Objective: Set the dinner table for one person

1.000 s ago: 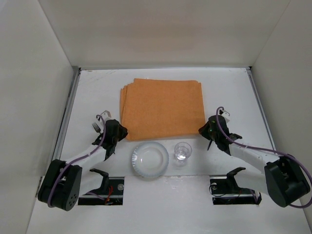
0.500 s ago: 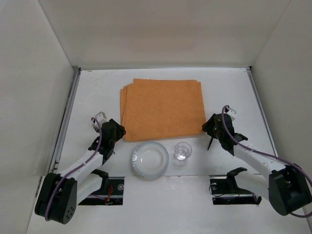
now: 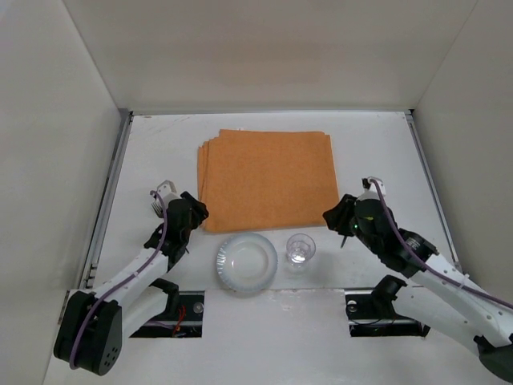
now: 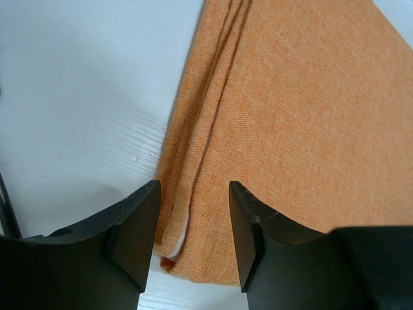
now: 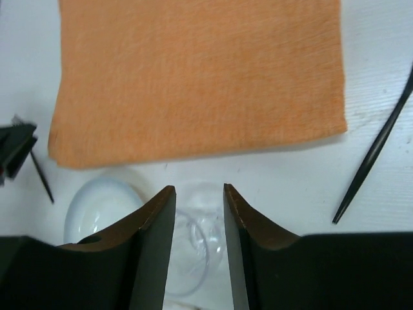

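Where the dinner table (image 3: pixel 160 152) lies: under everything, a matte white top filling the floor of the top view, with the arm bases at its near edge.
Orange cloth mat (image 3: pixel 267 178): folded and flat, mid-table toward the far side, with nothing on it.
Clear plate (image 3: pixel 247 262): on bare table just nearer than the mat, with the drinking glass (image 3: pixel 300 249) just beside it on the right.
Black utensil (image 5: pixel 373 147): thin, lying on the table right of the mat.
Left gripper (image 4: pixel 193 197): jaws apart and empty over the mat's near-left corner, its tip little moved in the past second.
Right gripper (image 5: pixel 199 194): jaws spread, nothing held. Over the last second its arm has swung round, so the fingers now frame the glass.
Meaning: it is probably lining up to take the glass, and no piece is set on the mat yet.
Surface: smooth and white with a faint grain, and a metal rail (image 3: pixel 111 184) along the side.
Room: plain white walls (image 3: pixel 264 48) on three sides.
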Action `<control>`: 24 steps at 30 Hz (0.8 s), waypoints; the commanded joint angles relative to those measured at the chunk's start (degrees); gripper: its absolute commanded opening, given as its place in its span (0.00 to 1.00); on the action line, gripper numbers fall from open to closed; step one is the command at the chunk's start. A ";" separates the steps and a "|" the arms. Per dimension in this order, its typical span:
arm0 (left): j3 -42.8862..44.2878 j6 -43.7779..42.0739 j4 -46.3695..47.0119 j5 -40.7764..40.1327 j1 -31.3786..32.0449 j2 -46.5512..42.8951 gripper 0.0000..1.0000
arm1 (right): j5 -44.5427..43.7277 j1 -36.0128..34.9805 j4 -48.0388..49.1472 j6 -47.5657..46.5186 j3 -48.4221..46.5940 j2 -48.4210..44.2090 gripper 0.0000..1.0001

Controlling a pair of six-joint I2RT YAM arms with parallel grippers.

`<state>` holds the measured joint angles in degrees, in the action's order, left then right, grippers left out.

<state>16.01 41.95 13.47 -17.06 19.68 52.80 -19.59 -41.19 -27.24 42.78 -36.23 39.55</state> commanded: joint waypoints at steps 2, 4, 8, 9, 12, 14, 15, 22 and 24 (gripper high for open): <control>2.27 -1.09 2.61 -1.05 1.19 1.08 0.45 | -2.28 -7.00 -13.08 -0.60 -5.78 1.13 0.41; 2.45 -1.26 2.96 -1.13 1.63 1.26 0.46 | -2.55 -10.34 -14.85 -0.86 -6.83 3.59 0.46; 1.57 -0.91 4.37 -1.40 2.07 1.26 0.47 | -2.03 -16.41 -14.94 -2.53 -8.07 11.05 0.57; 1.57 -1.00 4.28 -1.40 2.24 1.34 0.47 | -2.29 -17.55 -14.86 -2.62 -8.33 12.73 0.57; 0.96 -1.09 4.37 -1.40 2.33 0.73 0.48 | -2.29 -18.71 -13.11 -3.58 -8.42 15.99 0.57; 0.60 -0.91 4.37 -1.49 2.24 0.38 0.48 | -1.59 -18.71 -11.52 -4.02 -7.72 16.87 0.55; 0.60 -0.91 4.19 -1.49 2.24 0.38 0.48 | -1.15 -18.53 -10.91 -4.11 -7.37 17.31 0.53; 0.77 -0.91 4.37 -1.49 2.33 0.64 0.48 | 0.87 -16.77 -6.60 -5.52 -5.26 22.49 0.35; 1.13 -1.17 4.37 -1.49 2.42 0.82 0.48 | 1.31 -16.77 -5.98 -5.61 -5.43 23.90 0.31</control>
<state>16.23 41.39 15.62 -17.30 21.76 54.15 -19.46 -58.17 -36.67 38.17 -42.00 62.17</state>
